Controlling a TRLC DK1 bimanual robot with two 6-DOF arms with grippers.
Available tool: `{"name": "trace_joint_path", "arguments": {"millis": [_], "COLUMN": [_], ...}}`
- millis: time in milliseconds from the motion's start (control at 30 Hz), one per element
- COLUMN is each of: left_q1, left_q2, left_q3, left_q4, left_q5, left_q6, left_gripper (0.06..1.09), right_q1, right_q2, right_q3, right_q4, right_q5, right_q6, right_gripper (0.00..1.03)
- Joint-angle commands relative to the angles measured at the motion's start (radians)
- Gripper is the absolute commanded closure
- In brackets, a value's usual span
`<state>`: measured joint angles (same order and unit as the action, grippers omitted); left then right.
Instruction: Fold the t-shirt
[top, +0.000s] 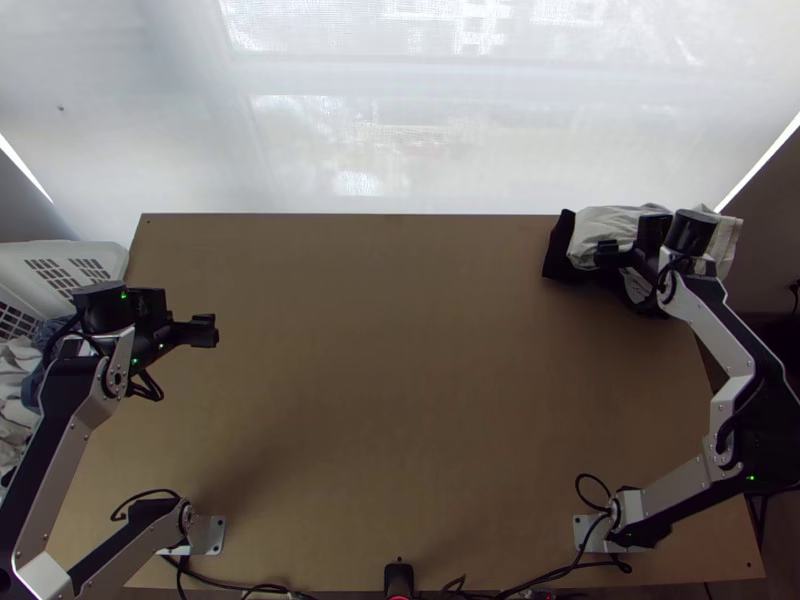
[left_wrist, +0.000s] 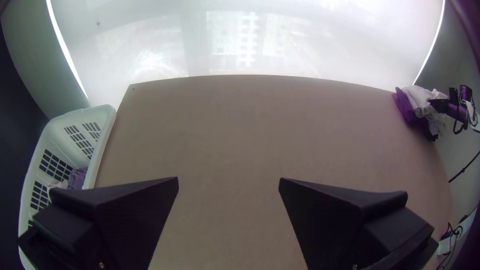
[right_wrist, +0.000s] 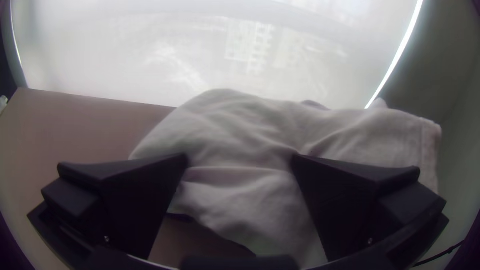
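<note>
Smooth, matt wood table (top: 400, 380) under the left claw (top: 207, 331), itself matt black. Outward of that claw, a basket (top: 98, 256) of smooth white plastic. Below the right claw (top: 602, 253) — also matt black — pale cloth (right_wrist: 240, 125), matt and creased. Behind each claw, smooth silvery metal links (top: 712, 336).

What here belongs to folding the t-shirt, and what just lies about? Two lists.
For the job:
- light cloth, rumpled, far right of the table, perhaps the t-shirt
- right gripper, open above it
- left gripper, open over the table

Lying about:
- dark cloth beside the light one
- white basket with clothes
- cables
</note>
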<state>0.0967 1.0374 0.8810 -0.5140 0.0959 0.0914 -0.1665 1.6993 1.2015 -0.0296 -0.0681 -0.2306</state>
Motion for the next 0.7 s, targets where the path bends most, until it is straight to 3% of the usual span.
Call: {"name": "trace_joint_path", "arguments": {"millis": [0, 200, 400, 667], "left_q1": [0.003, 0.003, -0.003, -0.015], "left_q2": [-0.013, -0.037, -0.111, -0.333], "left_q3": [-0.017, -0.022, -0.028, -0.132], "left_q4": [0.002, 0.002, -0.029, -0.040], "left_q5": [0.001, 0.001, 0.002, 0.001], "left_q6": [0.016, 0.014, -0.004, -0.055], "left_gripper": [0.10, 0.10, 0.10, 0.10], "right_q1": [-0.002, -0.007, 0.036, 0.177], "right_q2": [0.129, 0.033, -0.242, -0.678], "right_q3": [0.010, 0.066, 0.070, -0.247], "right_q4": [0.039, 0.017, -0.050, -0.015], "right_q5": [0.011, 0.011, 0.011, 0.011], "right_q6": [0.008, 0.004, 0.019, 0.013], "right_gripper": [0.05, 0.05, 0.05, 0.05]}}
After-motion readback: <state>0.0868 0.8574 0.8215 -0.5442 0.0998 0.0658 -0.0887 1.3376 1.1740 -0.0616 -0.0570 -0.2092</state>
